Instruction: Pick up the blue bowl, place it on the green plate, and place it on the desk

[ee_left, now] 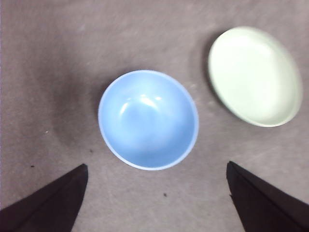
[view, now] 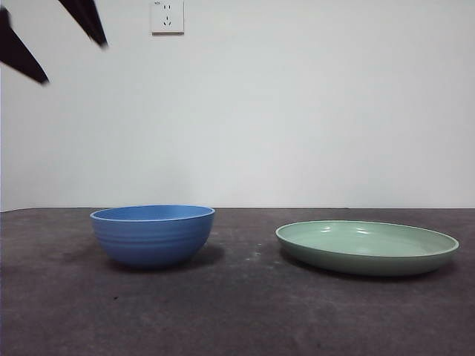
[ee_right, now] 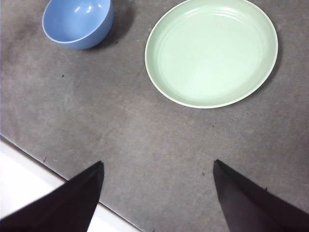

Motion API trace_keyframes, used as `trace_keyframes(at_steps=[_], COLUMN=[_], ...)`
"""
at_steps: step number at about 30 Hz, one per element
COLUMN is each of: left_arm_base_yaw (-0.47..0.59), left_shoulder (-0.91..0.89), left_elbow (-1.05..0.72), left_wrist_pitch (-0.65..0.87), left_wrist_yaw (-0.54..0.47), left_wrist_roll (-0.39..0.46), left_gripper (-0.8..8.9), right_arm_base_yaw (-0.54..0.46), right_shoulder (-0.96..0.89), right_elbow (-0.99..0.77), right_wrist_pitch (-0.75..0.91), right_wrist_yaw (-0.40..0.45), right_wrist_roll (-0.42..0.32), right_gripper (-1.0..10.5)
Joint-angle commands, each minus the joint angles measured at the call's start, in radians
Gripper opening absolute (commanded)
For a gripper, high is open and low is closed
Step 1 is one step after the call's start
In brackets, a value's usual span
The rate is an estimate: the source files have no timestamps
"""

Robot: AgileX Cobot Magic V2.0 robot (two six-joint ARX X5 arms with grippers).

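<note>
**Bowl and plate apart on the desk, both grippers held open above**

The blue bowl (view: 153, 234) is seen standing upright on the desk (view: 237, 311), to the left in the front view. The green plate (view: 367, 247) is set flat on the same surface to the right, well apart from the bowl, with bare desk between them. Both dishes are empty.

The left gripper (ee_left: 157, 193) is held high above the bowl, with its two black jaws spread wide and nothing between them; the bowl (ee_left: 148, 120) is seen from above beyond the gap between the jaws, and the plate (ee_left: 255, 76) lies off to one side of it. In the front view two dark tips (view: 52, 37) are shown at the top left corner, above the bowl and clear of it.

The right gripper (ee_right: 157, 193) is likewise held open and empty, above the near edge of the desk (ee_right: 145, 135). From its camera the plate (ee_right: 211, 50) and the bowl (ee_right: 77, 21) are both visible farther out, untouched.

On the far wall a white socket (view: 167, 16) is mounted.
</note>
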Motion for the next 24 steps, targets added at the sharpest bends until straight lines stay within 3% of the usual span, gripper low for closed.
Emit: trace_keyframes(at_steps=[1,10,24], left_arm_base_yaw=[-0.023,-0.057,-0.057], left_shoulder=[0.091,0.319,0.532], left_elbow=[0.043,0.052,0.052], left_wrist_pitch=[0.012,0.125,0.213], left_wrist_yaw=[-0.047,-0.151,-0.176], left_wrist_roll=[0.024,0.03,0.033], left_gripper=[4.63,4.63,4.58], right_arm_base_yaw=[0.004,0.004,0.004], right_shoulder=[0.004,0.004,0.004], right_elbow=[0.019,0.019,0.019], right_wrist_pitch=[0.009,0.009,0.009], right_wrist_yaw=[-0.001,-0.001,-0.001], right_wrist_roll=[0.007,0.007,0.007], right_gripper=[3.6,3.6,3.6])
